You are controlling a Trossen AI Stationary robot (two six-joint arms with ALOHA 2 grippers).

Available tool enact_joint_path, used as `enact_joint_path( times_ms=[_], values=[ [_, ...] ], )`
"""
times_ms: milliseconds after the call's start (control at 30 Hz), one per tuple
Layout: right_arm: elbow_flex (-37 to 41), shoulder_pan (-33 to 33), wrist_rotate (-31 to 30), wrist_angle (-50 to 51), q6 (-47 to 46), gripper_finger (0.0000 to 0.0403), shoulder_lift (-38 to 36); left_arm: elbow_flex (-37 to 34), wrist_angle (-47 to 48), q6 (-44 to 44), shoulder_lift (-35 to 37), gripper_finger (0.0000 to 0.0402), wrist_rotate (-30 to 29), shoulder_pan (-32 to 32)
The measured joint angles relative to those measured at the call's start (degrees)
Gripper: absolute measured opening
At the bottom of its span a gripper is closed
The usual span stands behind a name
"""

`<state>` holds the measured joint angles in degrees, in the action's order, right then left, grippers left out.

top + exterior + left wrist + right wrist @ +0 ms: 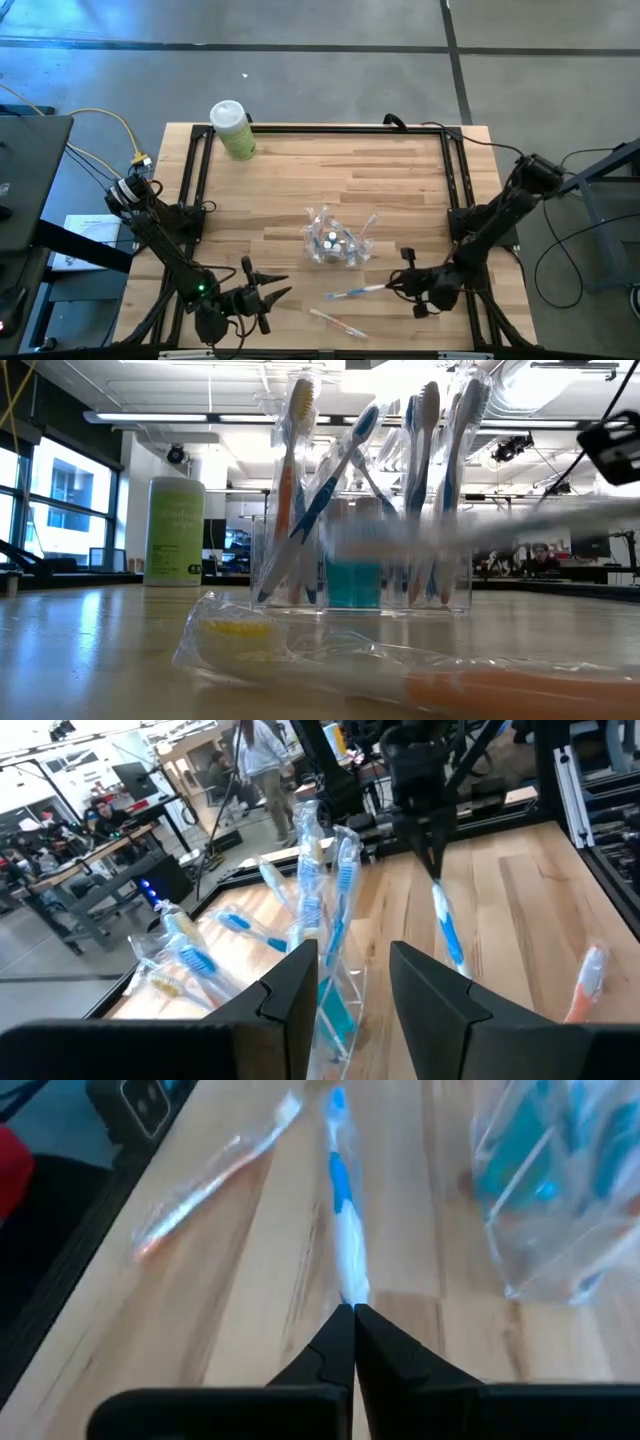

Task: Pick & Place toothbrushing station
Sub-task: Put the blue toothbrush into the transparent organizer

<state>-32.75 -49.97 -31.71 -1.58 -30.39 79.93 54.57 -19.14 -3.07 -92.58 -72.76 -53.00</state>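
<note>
Blue toothbrush is pinched at its handle end by right gripper, long axis pointed away toward the table's left edge.

The right gripper sits low at the near right of the surface with its fingers pinched together, its arm stretched in from the right edge, while the left gripper waits part-open near the front edge.
</note>
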Motion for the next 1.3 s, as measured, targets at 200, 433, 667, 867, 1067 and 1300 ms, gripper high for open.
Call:
enact_joint_path(
  times_ms=[200, 433, 667, 867, 1067, 1300],
  values=[
    [0.0, -3.4, -5.6, -1.7, 4.0, 0.0002, -4.2, 0.0, -0.1, 0.0, 0.0, 0.0121, -0.4, 0.0],
    [0.0, -6.3, -9.2, -10.0, 15.1, 0.0002, -6.8, 0.0, -0.4, 3.9, 0.0, 0.0121, 0.3, 0.0],
    [0.0, -6.4, -9.7, -23.0, 31.0, 0.0003, -6.9, 0.0, -0.6, -0.4, 0.0, 0.0121, 11.0, 3.4],
    [-0.1, -5.4, -6.0, -32.2, 41.6, 0.0003, -6.9, 0.0, -2.7, -0.2, -2.5, 0.0121, 23.4, 9.9],
    [-0.1, -3.9, -3.6, -33.8, 44.1, 0.0003, -6.9, 0.0, -10.9, 4.6, -6.1, 0.0121, 27.3, 14.3],
    [-0.1, -4.0, -4.4, -33.6, 43.6, 0.0003, -6.9, 0.0, -13.2, 4.8, -6.6, 0.0121, 28.2, 14.9]
  ],
)
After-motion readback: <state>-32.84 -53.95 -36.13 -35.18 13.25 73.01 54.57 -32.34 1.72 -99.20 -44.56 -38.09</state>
